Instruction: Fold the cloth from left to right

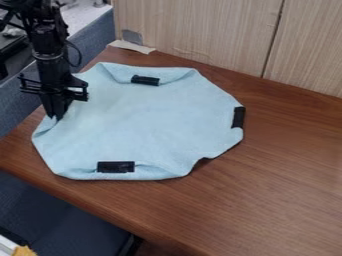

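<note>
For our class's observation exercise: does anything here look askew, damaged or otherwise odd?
The light-blue cloth has a kinked lower-right edge, so it lies uneven. A ragged off-white strip sits crookedly by the pale wood-grain panel.

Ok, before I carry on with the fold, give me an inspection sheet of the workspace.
Surface: brown wood-grain table.
Job's things: light blue cloth, mostly spread out, left-to-right fold not made; some rim wrinkled or turned in.
On the cloth: three black pieces, near its far edge, right edge and near edge.
Clutter: pale torn strip at the table's far edge; yellow item in the view's lower left corner.
Gripper: pointing down at the cloth's left edge, where the cloth is creased; it is gripping that edge.
Cables: thin black loop beside the arm.
Surroundings: wood-look panels behind the table.
</note>
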`<move>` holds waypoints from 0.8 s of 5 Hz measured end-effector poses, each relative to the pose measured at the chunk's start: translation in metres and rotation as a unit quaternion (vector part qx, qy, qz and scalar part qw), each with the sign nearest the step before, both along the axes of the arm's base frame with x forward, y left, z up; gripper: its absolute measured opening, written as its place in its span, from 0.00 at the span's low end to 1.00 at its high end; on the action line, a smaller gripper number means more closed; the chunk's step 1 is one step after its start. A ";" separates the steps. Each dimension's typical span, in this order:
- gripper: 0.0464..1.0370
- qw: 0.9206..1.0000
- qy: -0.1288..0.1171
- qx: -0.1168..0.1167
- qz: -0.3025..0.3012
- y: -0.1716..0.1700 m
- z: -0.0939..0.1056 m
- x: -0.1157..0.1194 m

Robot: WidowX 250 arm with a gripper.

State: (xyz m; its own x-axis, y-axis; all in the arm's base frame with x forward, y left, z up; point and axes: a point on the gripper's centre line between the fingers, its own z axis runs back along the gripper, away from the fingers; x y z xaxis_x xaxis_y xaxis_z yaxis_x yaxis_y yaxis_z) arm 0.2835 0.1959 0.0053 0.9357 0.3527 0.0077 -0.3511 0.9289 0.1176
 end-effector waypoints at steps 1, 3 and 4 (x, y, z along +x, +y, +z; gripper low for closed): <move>0.01 0.999 0.017 0.000 -0.033 -0.017 0.009 0.007; 0.01 0.997 -0.018 0.000 -0.071 -0.061 0.072 0.039; 0.01 0.993 -0.035 -0.029 -0.108 -0.097 0.075 0.054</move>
